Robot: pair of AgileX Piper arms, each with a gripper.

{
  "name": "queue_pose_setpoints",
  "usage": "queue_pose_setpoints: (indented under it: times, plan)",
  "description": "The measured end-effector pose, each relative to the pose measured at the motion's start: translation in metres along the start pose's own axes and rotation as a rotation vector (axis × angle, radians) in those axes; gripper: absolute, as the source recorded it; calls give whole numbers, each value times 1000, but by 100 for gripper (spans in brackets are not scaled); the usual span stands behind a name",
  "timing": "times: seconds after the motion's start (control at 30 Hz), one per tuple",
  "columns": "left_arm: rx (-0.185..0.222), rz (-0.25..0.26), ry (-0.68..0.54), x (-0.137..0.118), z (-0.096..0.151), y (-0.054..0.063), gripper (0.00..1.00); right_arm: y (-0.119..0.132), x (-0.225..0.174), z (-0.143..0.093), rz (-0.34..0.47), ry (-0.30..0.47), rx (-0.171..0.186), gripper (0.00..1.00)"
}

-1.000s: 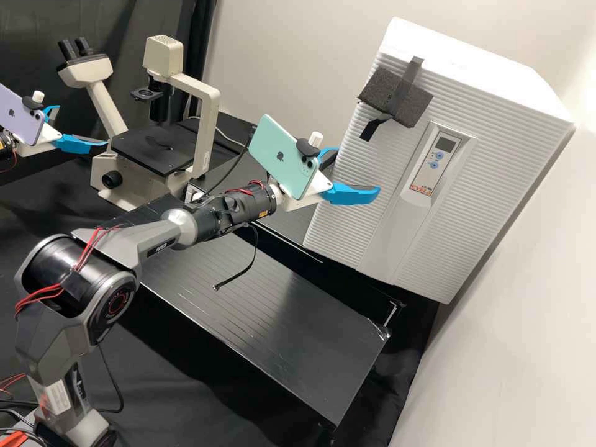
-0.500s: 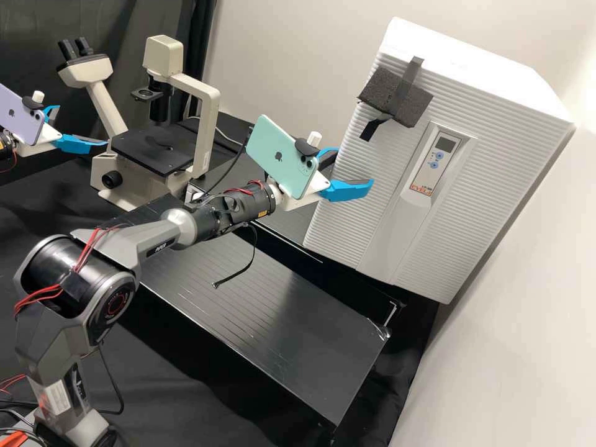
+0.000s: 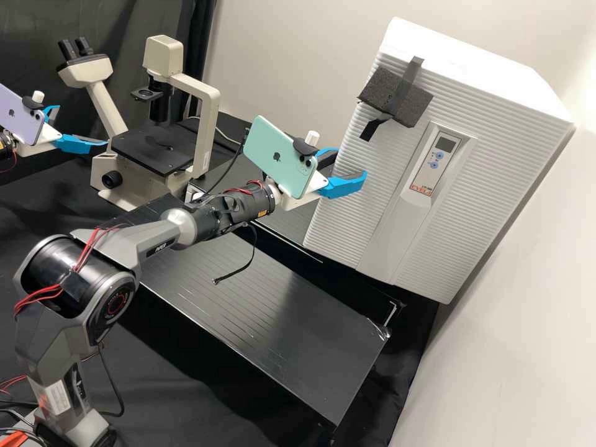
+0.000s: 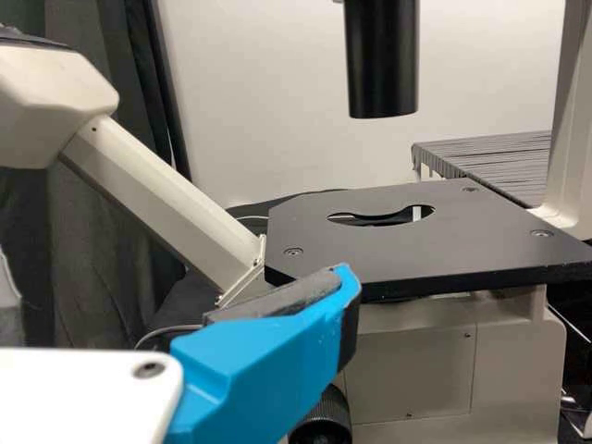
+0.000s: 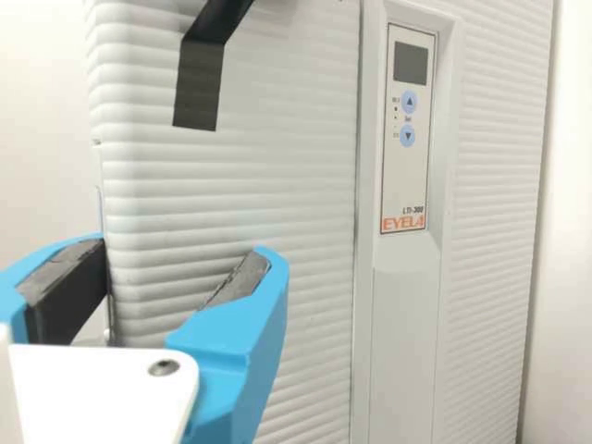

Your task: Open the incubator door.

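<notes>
Right hand (image 5: 185,246): one, fingers well parted, grip empty. Incubator door (image 5: 305,185): one, shut, directly ahead; I see its upright side edge between the fingers, contact unclear. Left hand (image 3: 83,125): one, open, empty, farther off, beside the microscope (image 3: 152,149).

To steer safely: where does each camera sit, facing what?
High view: fixed off the arms, looks forward and down on the bench; both arms show.
Left wrist view: left wrist, facing the microscope; part of the left claw shows.
Right wrist view: right wrist, facing the incubator; the right claw shows.
High view shares the microscope with left, incubator with right.
</notes>
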Motion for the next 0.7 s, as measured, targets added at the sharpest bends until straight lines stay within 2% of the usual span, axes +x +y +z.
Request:
queue_pose_setpoints:
  times: [0.23, 0.43, 0.6, 0.7]
  plan:
    - [0, 0, 0, 0, 0, 0, 100, 0, 0, 0, 0, 9, -10, 0]
    - [0, 0, 0, 0, 0, 0, 100, 8, -7, 10, -25, 27, -10, 0]
    - [0, 0, 0, 0, 0, 0, 100, 23, -22, 18, -32, 33, 28, 0]
    - [0, 0, 0, 0, 0, 0, 100, 31, -29, 22, -39, 40, 35, 0]
